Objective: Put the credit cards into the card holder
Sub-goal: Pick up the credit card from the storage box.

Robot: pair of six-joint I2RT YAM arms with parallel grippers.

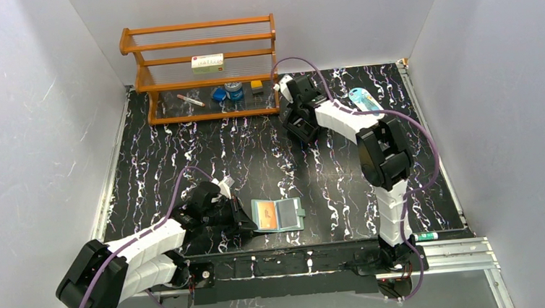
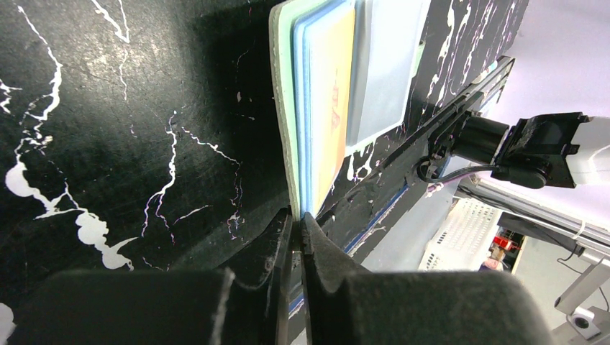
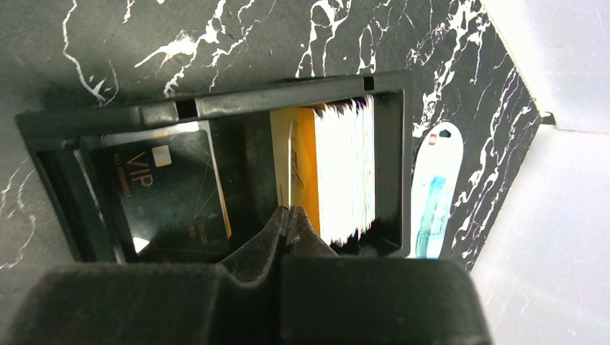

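Card holder [image 1: 288, 214]: found open and flat on the desk [image 1: 182, 153], close to the near edge, a little left of centre. One orange card [image 1: 265, 214] already seated in its left pocket. Left pincer [image 1: 239, 218] low against the holder's left edge, judged to be steadying it so the pockets face upward. Right arm stretched toward the far edge, right pincer [image 1: 298, 123] down at the desk just right of the wooden rack [image 1: 202, 65]. Blue-white packet [image 1: 363, 98] toward the far right corner noted; not involved.

Left wrist view: fingertips pressed almost together on the pale green edge of the holder, apparently pinching the cover at one corner. Orange card flush in its pocket. Grey-clear pocket [image 2: 385, 65] beside it, contents not discernible.

Right wrist view: credit cards [image 3: 338, 172] stacked on edge in the right compartment of a black box [image 3: 288, 97], orange face forward. Dark VIP card [image 3: 165, 190] leaning in the left compartment. Pincer tips pressed together at the foot of the front orange face; whether a card is caught between them cannot be told. Stacking on edge judged to offer only thin edges to grasp, hence the approach from above. Task judged early: one card housed, most in the box.
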